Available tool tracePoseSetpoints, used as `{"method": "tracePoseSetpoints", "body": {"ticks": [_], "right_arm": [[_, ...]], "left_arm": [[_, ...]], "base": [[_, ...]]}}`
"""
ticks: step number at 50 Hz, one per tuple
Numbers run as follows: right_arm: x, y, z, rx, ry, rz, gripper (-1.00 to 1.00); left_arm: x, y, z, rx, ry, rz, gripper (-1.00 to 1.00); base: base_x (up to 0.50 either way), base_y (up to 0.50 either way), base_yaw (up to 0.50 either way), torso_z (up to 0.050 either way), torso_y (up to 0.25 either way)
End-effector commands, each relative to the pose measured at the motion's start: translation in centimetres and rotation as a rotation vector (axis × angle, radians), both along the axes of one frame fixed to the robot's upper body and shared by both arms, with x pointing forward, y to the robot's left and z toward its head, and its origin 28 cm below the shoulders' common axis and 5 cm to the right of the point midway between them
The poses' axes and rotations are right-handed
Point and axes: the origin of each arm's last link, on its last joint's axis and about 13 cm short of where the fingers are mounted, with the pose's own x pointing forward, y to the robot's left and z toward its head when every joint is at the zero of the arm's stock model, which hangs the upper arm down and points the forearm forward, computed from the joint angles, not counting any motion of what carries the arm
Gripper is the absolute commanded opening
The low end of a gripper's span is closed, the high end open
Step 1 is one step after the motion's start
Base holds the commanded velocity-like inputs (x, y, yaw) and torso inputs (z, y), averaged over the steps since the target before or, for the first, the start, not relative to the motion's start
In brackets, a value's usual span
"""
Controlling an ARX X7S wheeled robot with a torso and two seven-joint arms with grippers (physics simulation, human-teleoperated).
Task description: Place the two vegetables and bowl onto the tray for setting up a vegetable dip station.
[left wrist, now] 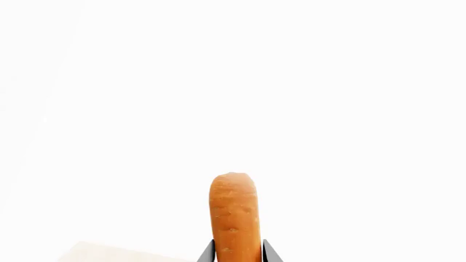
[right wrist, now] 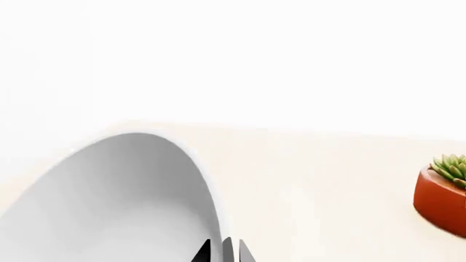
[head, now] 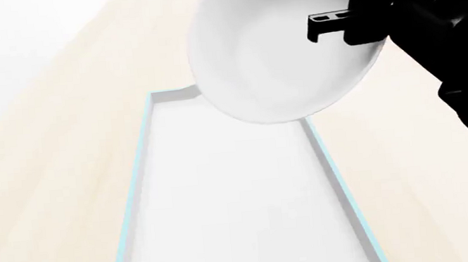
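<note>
The right gripper point(head: 336, 25) pinches the rim of the smooth, round white bowl point(head: 283, 57) and holds it tipped up above the far end of the long flat tray point(head: 140, 171) with its thin blue rim. The left gripper point(left wrist: 237, 255) squeezes the bumpy orange carrot point(left wrist: 234, 215), seen only in its wrist view. Only the right wrist view shows a red pot point(right wrist: 439, 204) with a spiky green plant on the pale wood counter point(right wrist: 320, 180), cut off at the edge.

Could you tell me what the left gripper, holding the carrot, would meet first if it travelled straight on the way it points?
Nothing that shows: beyond the tapered orange carrot in the left gripper lies only blank white, depth unclear.
</note>
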Motion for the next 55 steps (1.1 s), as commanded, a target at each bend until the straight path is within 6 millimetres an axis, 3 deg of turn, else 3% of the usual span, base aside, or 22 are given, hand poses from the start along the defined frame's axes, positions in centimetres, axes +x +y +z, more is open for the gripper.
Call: {"method": "tracePoseSetpoints", "body": {"ticks": [1,21,35,55], "right_arm": [[2.9,-0.4,-2.2,0.044,0.086,-0.007,-1.00],[5.4,0.8,-4.6,0.138,0.183,0.064,-1.00],[8.3,1.3,-7.4,0.187,0.272,0.066,-1.00],[10.5,2.5,-9.3,0.240,0.327,0.101,-1.00]], "left_arm": [[0.0,0.0,0.0,-0.005,-0.002,-0.001,-1.00],[0.0,0.0,0.0,-0.002,-0.001,0.001,-1.00],[0.1,0.0,0.0,0.000,-0.004,0.003,-1.00],[0.0,-0.1,-0.1,0.004,-0.002,0.001,-1.00]], "base": [[0.00,0.00,0.00,0.000,0.000],[0.00,0.00,0.00,0.001,0.000],[0.00,0.00,0.00,0.000,0.001],[0.00,0.00,0.00,0.000,0.001]]}}
